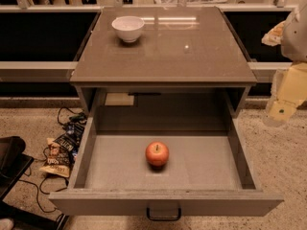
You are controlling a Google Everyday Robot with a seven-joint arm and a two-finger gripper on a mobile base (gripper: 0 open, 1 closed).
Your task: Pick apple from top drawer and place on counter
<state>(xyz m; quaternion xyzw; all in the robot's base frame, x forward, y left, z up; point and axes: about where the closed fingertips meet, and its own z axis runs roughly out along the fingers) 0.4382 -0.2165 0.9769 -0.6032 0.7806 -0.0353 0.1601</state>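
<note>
A speckled beige carpet (pixel 280 152) covers the floor under warm, dim light. Pale long ledges (pixel 33 71) with dark panels (pixel 43 35) run behind. Black cables (pixel 33 191) and snack packets (pixel 58 153) lie on the carpet at left. The gripper (pixel 280 110) hangs at the right edge.

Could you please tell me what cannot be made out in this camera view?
Gripper: at the right edge beside the counter, cut off by the frame.
Apple in the drawer: underside hidden by the apple itself.
Packets on the ground, left: print too small to read.
</note>
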